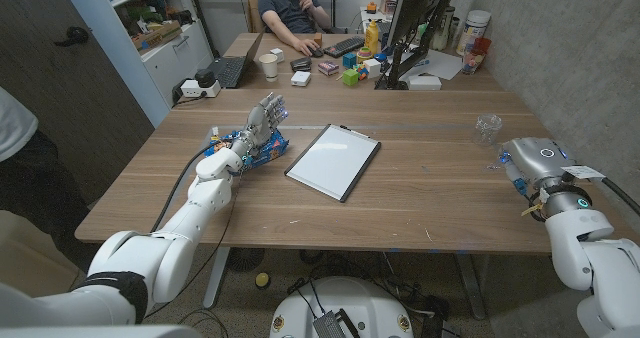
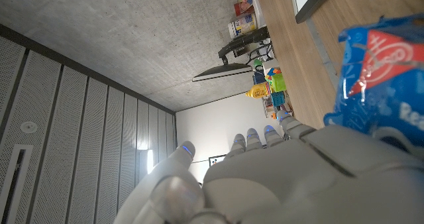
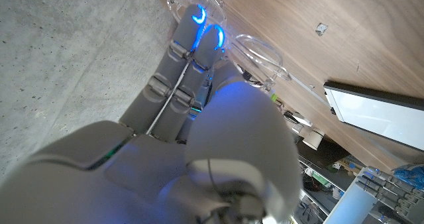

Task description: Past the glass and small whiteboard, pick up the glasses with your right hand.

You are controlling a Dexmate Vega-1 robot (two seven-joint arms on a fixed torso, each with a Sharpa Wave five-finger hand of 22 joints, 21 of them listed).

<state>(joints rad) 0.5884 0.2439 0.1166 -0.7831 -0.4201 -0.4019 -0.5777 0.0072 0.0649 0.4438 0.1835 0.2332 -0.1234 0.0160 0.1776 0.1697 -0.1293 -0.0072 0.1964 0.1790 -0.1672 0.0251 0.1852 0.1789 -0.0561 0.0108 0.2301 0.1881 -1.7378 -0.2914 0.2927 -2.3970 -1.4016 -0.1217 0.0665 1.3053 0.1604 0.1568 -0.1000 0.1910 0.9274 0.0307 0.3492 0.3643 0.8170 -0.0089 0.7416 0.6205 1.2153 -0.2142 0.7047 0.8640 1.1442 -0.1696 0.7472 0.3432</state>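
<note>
Grey concrete wall (image 1: 560, 48) at right, long wooden table (image 1: 420, 193), white shelving (image 1: 165, 28), dark door (image 1: 60, 68) at left

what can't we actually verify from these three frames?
- Glasses: right wrist view shows clear frames partly behind the right hand; whether the fingers touch them cannot be told.
- Right hand in the head view: fingers hidden by its own back.
- Glass: transparent and small in the head view; contents unreadable.
- Blue packet: cut off by the edge of the left wrist view, print blurred; left hand beside it, contact unclear.
</note>
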